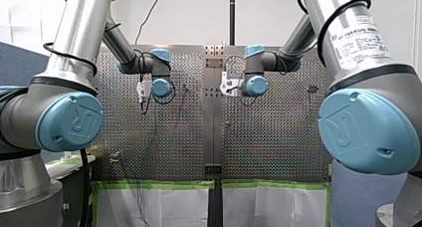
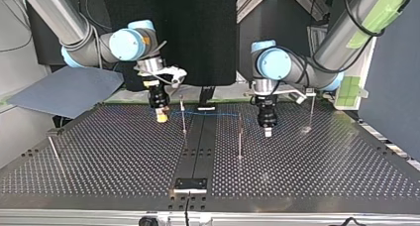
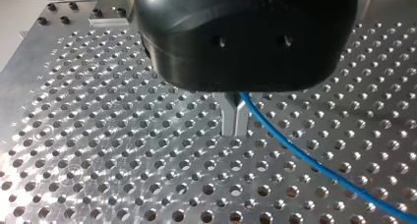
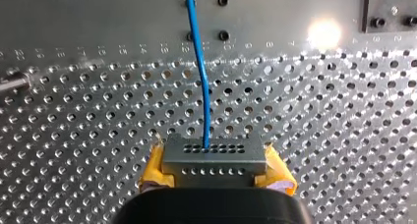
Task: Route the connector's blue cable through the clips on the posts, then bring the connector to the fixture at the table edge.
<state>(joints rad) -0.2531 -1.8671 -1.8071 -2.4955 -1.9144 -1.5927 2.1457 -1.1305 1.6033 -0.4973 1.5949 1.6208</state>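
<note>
Perforated metal plate (image 4: 344, 135) lies under everything. Numerals are engraved along one hole row ahead of the right fingers, too faint for us to read reliably. Nearest: our right gripper (image 4: 211, 160) is clamped on the grey connector (image 4: 211, 153), yellow pads (image 4: 156, 167) pressing its two short ends. We judge this grip lets the socket face point away from the fingers, so the blue cable (image 4: 199, 62) leaves straight ahead, unbent. Our left gripper (image 3: 235, 128): metal fingers (image 3: 228, 117) drawn together to a thin seam, tips just above the plate. The cable emerges at the side of one finger, close under the black body; whether it is actually pinched we cannot tell. Likely purpose: a guide point to keep the span taut. Between the two sets of fingers, in the top view, the cable runs past two thin posts (image 2: 183, 114); the clips are too small to see, so seating is unconfirmed. Routing looks under way, delivery not begun. Dark block (image 2: 190, 184) at the plate's edge, well apart from both sets of fingers, is our guess for the fixture. Farthest: the right arm's label (image 1: 361, 38) reads UNIVERSAL ROBOTS, finer print illegible. Blue joint caps (image 1: 74, 121) carry a UR monogram.
</note>
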